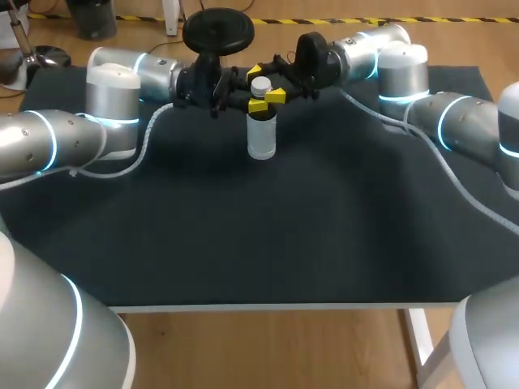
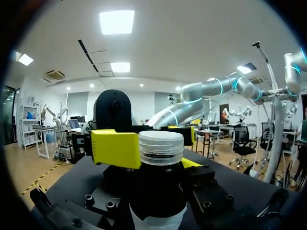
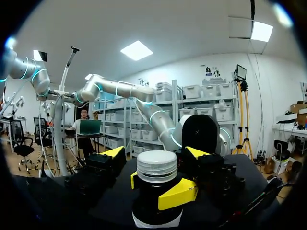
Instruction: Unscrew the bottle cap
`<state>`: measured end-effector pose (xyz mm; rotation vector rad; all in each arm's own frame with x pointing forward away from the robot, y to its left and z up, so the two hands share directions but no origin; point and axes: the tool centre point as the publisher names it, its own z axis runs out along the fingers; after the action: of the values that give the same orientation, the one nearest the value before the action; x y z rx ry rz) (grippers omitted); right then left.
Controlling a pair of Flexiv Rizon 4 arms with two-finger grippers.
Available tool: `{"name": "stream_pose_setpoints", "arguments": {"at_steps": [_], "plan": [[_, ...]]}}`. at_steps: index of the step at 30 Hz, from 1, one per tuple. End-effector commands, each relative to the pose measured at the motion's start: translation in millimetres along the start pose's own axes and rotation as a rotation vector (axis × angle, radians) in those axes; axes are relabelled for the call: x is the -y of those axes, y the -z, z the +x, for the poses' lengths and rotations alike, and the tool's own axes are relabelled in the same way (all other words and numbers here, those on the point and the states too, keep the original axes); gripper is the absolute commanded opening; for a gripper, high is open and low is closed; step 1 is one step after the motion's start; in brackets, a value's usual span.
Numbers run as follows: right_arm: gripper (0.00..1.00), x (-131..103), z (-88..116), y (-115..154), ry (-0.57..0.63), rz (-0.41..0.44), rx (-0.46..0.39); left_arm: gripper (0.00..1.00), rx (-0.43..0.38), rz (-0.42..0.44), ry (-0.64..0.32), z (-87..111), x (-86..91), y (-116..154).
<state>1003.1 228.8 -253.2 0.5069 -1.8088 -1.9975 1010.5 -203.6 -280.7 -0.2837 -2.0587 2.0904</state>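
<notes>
The bottle [image 1: 261, 134] is being shown standing upright on the dark table [image 1: 243, 243], toward the far edge and about midway across, well apart from the near edge. Its white ribbed cap [image 1: 260, 84] is being shown seated on the neck, level and square. The bottle is being approached from both sides: the left arm [image 1: 113, 101] is being seen stretched in from the left, the right arm [image 1: 422, 89] from the right, both ringed with blue light at the joints. The left gripper [image 2: 153, 157] and the right gripper [image 3: 156, 187] are being seen facing each other at the height of neck and cap, with the bottle between them and both close to it. The left one is clamped on the bottle, while the right one is being opened. From each wrist the cap is being seen straight ahead and very close, and a pale label [image 3: 157, 221] is being glimpsed lower down the bottle's body.
</notes>
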Motion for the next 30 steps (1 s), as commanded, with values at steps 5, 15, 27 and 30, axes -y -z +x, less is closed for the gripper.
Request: {"name": "stream_pose_setpoints", "arguments": {"at_steps": [5, 15, 27, 30], "plan": [[1.0, -14.8, -3.1, 10.8, 0.024, 0.067, 0.1, 0.0, -0.008, 0.002, 0.001, -3.3, -1.2, 0.3], [1.0, -29.6, 2.7, 18.9, 0.099, 0.07, 0.425, 0.0, -0.008, 0.002, 0.001, -3.3, -1.2, 0.3], [1.0, -47.0, 17.8, 15.9, 0.15, 0.131, 0.584, 0.0, -0.008, 0.002, 0.001, -3.3, -1.2, 0.3], [1.0, -52.6, 21.2, 12.8, 0.157, 0.163, 0.617, 0.0, -0.008, 0.002, 0.001, -3.3, -1.2, 0.3]]}}
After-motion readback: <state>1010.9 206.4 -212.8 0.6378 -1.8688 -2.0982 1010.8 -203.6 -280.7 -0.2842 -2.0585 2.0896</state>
